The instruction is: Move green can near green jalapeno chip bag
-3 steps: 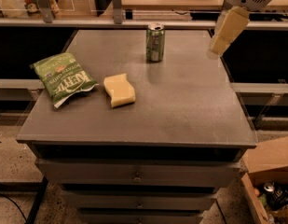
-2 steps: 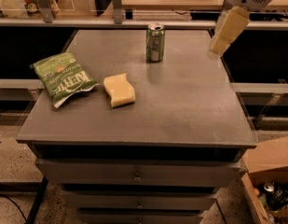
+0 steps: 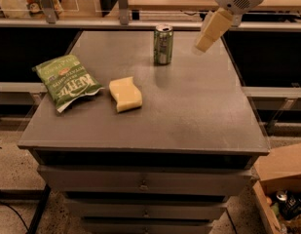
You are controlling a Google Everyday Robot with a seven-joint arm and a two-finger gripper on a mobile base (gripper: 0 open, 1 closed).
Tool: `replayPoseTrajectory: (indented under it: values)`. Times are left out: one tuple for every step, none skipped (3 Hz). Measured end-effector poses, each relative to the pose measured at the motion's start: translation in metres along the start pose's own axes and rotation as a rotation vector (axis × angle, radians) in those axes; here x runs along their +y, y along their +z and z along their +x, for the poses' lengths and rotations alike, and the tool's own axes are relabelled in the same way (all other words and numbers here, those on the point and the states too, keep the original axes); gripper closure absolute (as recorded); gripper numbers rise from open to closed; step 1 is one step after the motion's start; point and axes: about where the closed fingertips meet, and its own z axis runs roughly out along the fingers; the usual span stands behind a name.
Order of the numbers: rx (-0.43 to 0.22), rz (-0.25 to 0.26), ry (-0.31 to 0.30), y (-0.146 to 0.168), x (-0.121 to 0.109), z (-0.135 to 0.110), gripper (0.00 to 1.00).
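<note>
Gripper (image 3: pixel 212 32): hangs over the table's (image 3: pixel 189 111) far right, touching nothing; how far open cannot be told.
Green can (image 3: pixel 163 45): upright, long axis vertical, far centre.
Green jalapeno chip bag (image 3: pixel 67 80): flat at left, well apart.

White "KETTLE" lettering on green jalapeno chip bag (image 3: pixel 67 80), left side of surface (image 3: pixel 189 111). Print on green can (image 3: pixel 163 45) can't be read. Robot's gripper (image 3: pixel 203 43) hangs over back-rt corner.
</note>
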Motion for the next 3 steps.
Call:
replayPoseTrajectory:
  values:
    - [-0.054,-0.008,0.033,0.044,-0.022,-0.011,0.0]
    - [-0.106,-0.07,0.104,0.084,-0.038,-0.017,0.0]
    - [-0.193,-0.128,0.187,0.118,-0.046,-0.02,0.0]
